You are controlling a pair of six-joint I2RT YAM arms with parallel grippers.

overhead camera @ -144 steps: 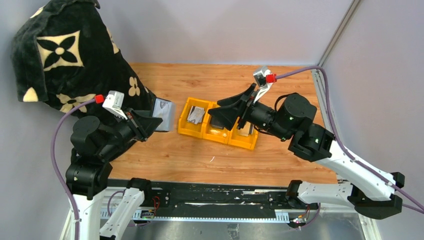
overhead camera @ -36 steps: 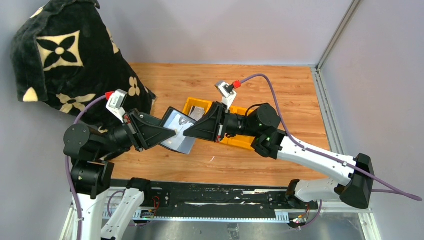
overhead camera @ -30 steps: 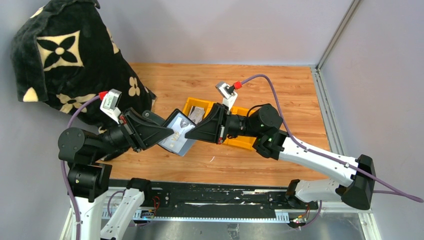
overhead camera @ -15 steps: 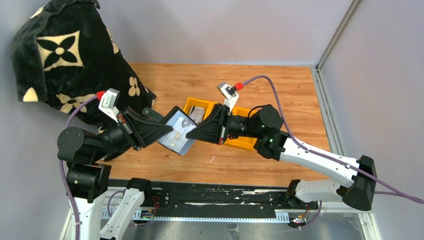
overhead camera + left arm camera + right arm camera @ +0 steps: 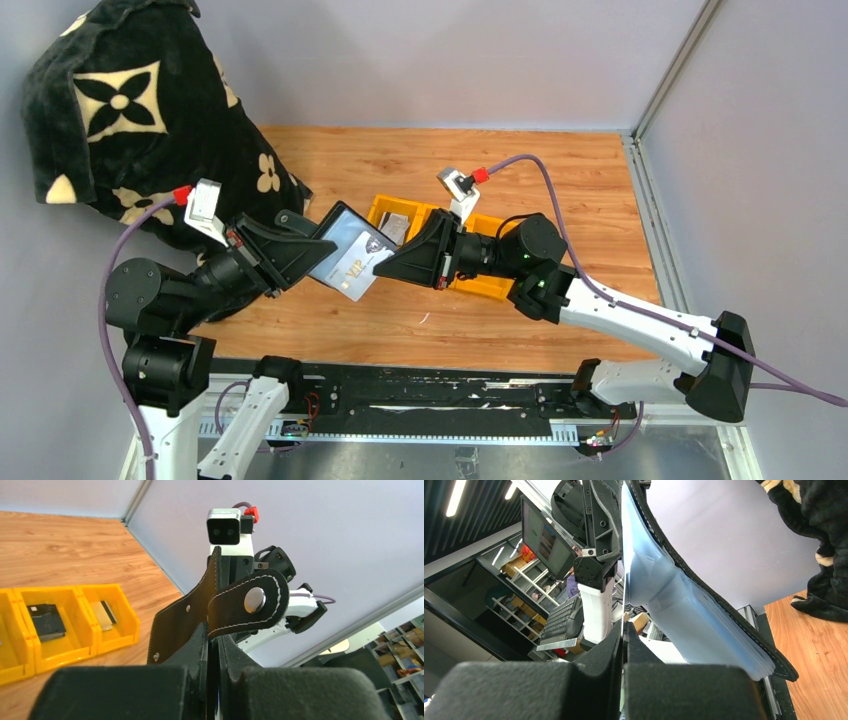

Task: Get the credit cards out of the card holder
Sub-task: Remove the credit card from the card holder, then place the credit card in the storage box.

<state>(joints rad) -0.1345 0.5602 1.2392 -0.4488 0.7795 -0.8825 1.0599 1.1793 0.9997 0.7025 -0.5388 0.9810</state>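
Left fingers (image 5: 292, 252) clamp the card holder (image 5: 336, 226) at 9 o'clock of the yellow bin (image 5: 490, 288); right fingers (image 5: 405, 262), closed, seemingly pinch a credit card (image 5: 352, 270).

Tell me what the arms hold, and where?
Left end effector clamps the card holder at its strap end; right end effector seems to pinch a card by its edge.

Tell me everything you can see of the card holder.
The card holder is a flat black folder, leather-like, with white stitching along its edges. A rounded strap tab carries a silvery snap. Its open face shows pale, glossy sleeves, and the top card reads VIP. It hangs tilted in the air above the wooden table. The left gripper is clamped on one end. The right gripper, shut, meets the opposite edge; what it pinches is unclear.
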